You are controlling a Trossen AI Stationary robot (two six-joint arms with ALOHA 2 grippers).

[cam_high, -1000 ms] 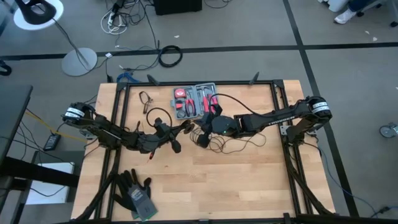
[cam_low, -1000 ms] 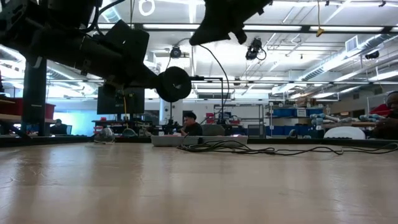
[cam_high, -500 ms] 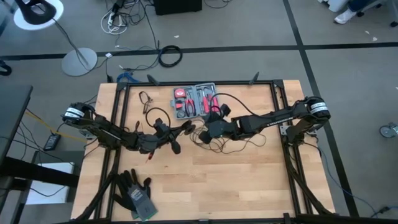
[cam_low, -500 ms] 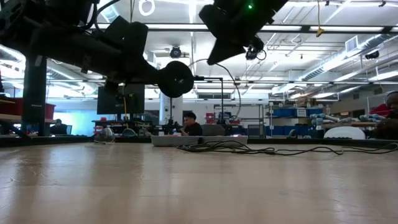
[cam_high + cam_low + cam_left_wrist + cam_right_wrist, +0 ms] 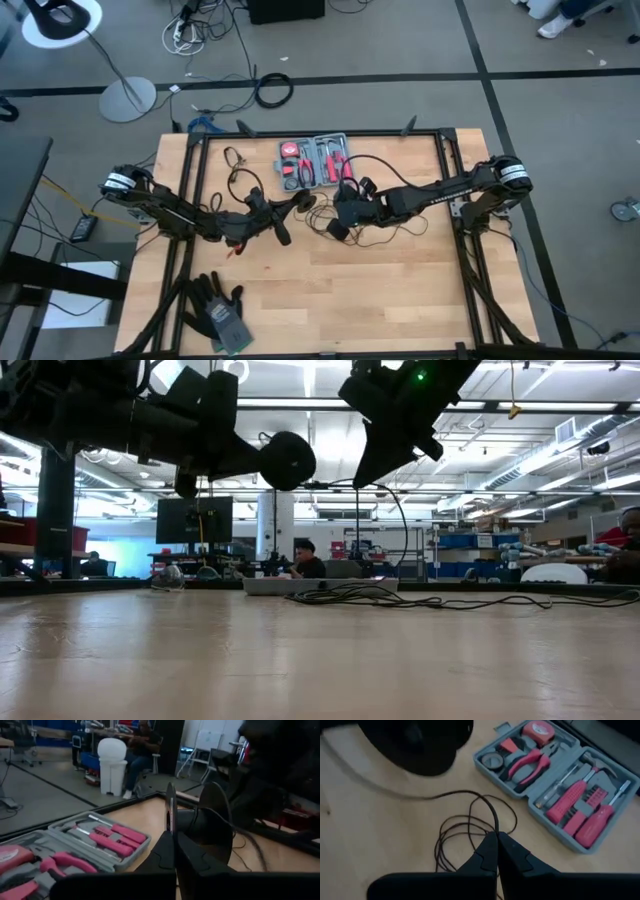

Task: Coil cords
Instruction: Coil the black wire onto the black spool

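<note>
Here, the left hand (image 5: pixel 300 203) is held above the middle of the desk (image 5: pixel 330 290), and its fingers (image 5: pixel 170 851) are pressed together. A small round black disc (image 5: pixel 288 460) is pinched at their tips. The disc is lifted off the desk, as is seen in the low view.

Just beside it, the right hand (image 5: pixel 340 228) is held up too, with its fingers (image 5: pixel 496 851) pressed tight on the thin black wire (image 5: pixel 470 827). The wire is pinched right at the tips. Under the right hand, the wire is seen in loose loops on the wood. More of the wire (image 5: pixel 395 228) is spread on the desk below and around the right hand. A thin line of wire (image 5: pixel 330 485) is stretched in the air from the disc toward the right hand.

Just past both hands, at the far edge of the desk, a grey tool kit (image 5: pixel 314 162) is laid open, with pink and red tools inside. Well apart from the left hand, near the front corner, dark gloves (image 5: pixel 218 306) are laid on the desk.
</note>
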